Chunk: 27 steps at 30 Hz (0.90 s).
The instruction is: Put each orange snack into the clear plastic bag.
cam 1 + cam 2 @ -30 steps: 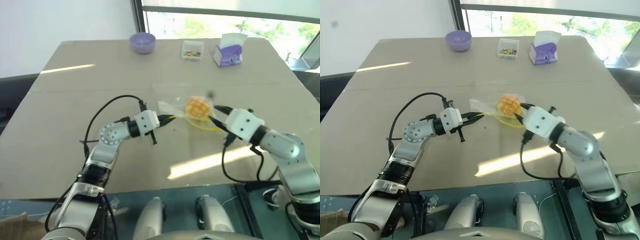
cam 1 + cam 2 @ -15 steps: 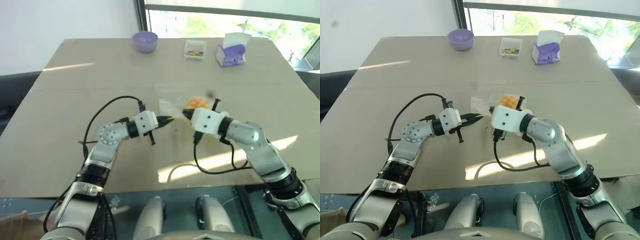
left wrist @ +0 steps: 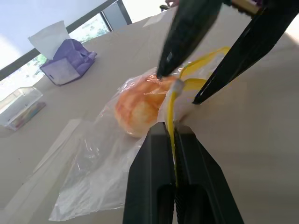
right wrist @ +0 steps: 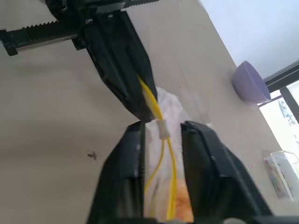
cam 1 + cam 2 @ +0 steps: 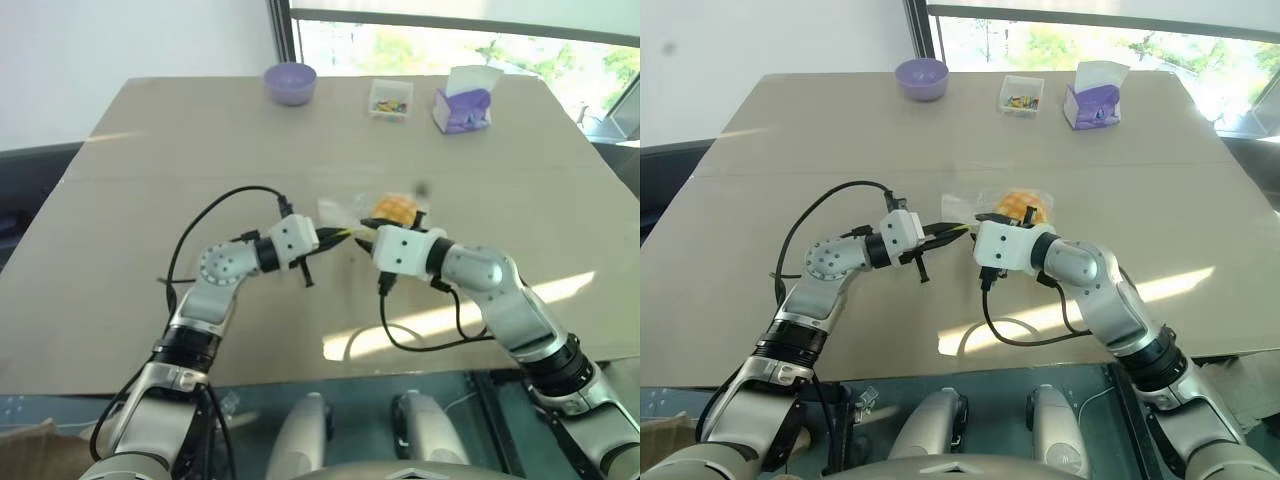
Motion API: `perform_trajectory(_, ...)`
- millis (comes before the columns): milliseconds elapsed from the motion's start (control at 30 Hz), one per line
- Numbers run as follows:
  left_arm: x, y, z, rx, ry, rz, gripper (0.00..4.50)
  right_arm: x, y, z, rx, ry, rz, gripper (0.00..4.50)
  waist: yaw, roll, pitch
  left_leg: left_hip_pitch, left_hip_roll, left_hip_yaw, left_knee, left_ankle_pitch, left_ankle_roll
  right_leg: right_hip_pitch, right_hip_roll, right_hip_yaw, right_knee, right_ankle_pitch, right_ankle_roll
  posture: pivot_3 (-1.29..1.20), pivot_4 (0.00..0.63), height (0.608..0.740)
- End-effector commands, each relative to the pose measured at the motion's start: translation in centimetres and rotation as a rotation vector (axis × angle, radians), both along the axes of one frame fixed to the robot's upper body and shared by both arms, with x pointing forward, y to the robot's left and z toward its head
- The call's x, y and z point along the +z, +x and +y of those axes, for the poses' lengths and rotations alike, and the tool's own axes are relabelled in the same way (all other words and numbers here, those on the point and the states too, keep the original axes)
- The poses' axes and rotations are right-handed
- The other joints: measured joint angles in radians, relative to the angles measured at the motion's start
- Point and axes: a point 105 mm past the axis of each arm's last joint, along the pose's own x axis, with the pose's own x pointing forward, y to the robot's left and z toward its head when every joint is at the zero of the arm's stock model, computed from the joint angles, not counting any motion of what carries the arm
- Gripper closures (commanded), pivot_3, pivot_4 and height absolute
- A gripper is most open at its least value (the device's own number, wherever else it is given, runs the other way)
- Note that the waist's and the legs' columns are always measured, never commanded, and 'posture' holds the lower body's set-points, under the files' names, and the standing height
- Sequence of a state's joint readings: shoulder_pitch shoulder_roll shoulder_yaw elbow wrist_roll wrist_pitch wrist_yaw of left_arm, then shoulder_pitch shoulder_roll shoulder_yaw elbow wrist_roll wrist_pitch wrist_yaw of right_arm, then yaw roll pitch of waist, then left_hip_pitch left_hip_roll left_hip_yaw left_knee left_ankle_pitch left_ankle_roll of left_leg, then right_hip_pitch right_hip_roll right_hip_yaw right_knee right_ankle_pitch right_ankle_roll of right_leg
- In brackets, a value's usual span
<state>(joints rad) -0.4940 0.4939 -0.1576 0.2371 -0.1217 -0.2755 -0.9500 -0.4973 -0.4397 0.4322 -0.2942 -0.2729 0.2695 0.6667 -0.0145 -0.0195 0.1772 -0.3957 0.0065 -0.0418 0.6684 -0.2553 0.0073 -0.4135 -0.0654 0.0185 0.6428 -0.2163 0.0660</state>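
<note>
- Left gripper is clenched on the yellow zip strip of the clear plastic bag, its two black fingers pressed together with the strip between them
- Right gripper has its fingers a little apart on either side of the same strip, right at the small slider on it; whether the pads actually press the strip I cannot tell
- One orange snack already lies inside the bag, its domed top with the grid pattern showing through the plastic
- Bag and snack rest on the worktop near its middle, a little toward the near edge, just beyond the two grippers
- No other orange snack can be seen loose on the worktop, so the filling looks done; what seems left is to draw the zip shut, judging by both grippers meeting at the strip
- Both arms reach in from the near edge and bend inward, so the grippers point at each other, almost tip to tip over the bag's mouth
- Left gripper lies about level; the right one tips slightly downward
- Purple bowl, small clear box and tissue box stand along the far edge, well apart from the work
</note>
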Motion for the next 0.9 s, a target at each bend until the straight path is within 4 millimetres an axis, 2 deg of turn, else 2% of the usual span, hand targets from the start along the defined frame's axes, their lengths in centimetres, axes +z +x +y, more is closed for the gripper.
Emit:
perform_trajectory(33, 2.4, -0.2, -0.3, -0.009, -0.039, -0.061, 4.50, 0.8, -0.1, 0.5, 0.024, -0.001, -0.055, 3.86, 0.000, 0.000, 0.000, 0.000, 0.000, 0.000, 0.000, 0.000, 0.000, 0.000, 0.000, 0.000, 0.000, 0.000, 0.000, 0.00, 0.150, 0.740)
perform_trajectory(367, 2.5, -0.3, -0.4, -0.006, -0.046, -0.053, 4.50, 0.9, 0.3, 0.4, 0.022, -0.011, -0.080, 3.86, 0.000, 0.000, 0.000, 0.000, 0.000, 0.000, 0.000, 0.000, 0.000, 0.000, 0.000, 0.000, 0.000, 0.000, 0.000, 0.00, 0.150, 0.740)
perform_trajectory(567, 2.6, -0.3, -0.4, 0.000, -0.041, -0.048, 4.50, 1.6, 0.1, 0.4, 0.019, -0.001, -0.099, 3.86, 0.000, 0.000, 0.000, 0.000, 0.000, 0.000, 0.000, 0.000, 0.000, 0.000, 0.000, 0.000, 0.000, 0.000, 0.000, 0.00, 0.150, 0.740)
perform_trajectory(900, 2.8, -0.3, -0.7, 0.002, -0.033, -0.042, 4.50, 2.2, -0.1, 0.4, 0.008, 0.070, -0.048, 3.86, 0.000, 0.000, 0.000, 0.000, 0.000, 0.000, 0.000, 0.000, 0.000, 0.000, 0.000, 0.000, 0.000, 0.000, 0.000, 0.00, 0.150, 0.740)
